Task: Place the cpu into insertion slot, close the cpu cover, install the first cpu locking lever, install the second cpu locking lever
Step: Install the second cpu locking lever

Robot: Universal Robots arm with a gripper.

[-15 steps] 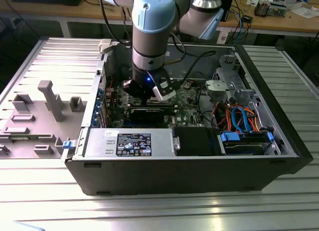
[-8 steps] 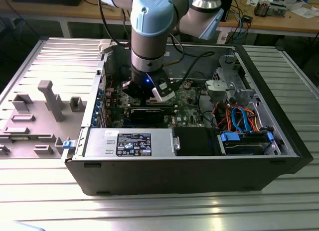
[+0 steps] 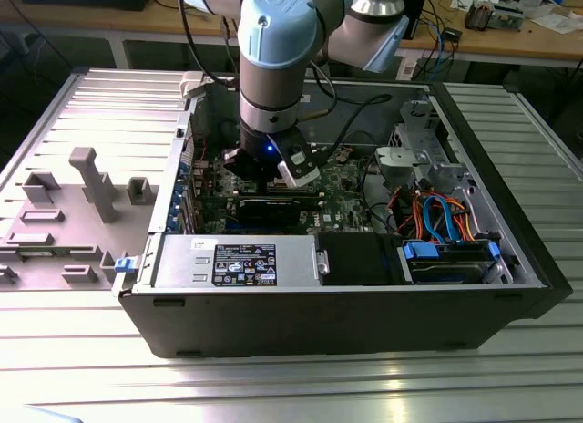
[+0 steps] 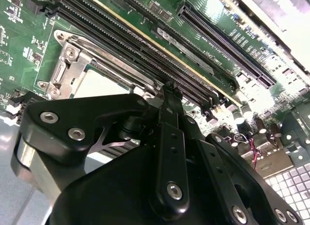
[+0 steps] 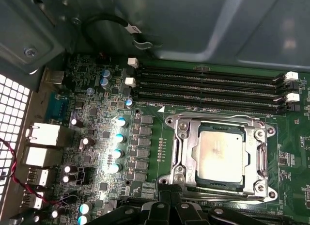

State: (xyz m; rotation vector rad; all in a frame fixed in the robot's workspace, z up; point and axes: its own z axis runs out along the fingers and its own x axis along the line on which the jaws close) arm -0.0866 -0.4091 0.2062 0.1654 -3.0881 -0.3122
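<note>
The cpu (image 5: 220, 157), a dull silver square, lies flat in the insertion slot (image 5: 170, 179) on the green board. The cpu cover (image 5: 186, 150), a silver frame plate, lies down around it, with the chip showing through its window. A thin locking lever (image 5: 213, 119) runs along the frame's edge beside the memory slots; I cannot tell whether it is latched. My gripper (image 5: 170, 190) is shut with nothing in it, its black tips just off the socket's edge. In the second wrist view the gripper (image 4: 167, 89) hangs close over the cover (image 4: 109, 57) and cpu (image 4: 94, 84). In the exterior view the gripper (image 3: 273, 179) reaches down into the open computer case.
Long black memory slots (image 5: 208, 89) run beside the socket, and silver-topped capacitors (image 5: 118, 137) stand on its other side. In the case (image 3: 301, 323), a black expansion card (image 3: 269, 209), a power supply (image 3: 246, 259) and a drive bay with blue and orange cables (image 3: 446, 218) surround the board. A grey fixture (image 3: 91, 181) stands at the exterior view's left.
</note>
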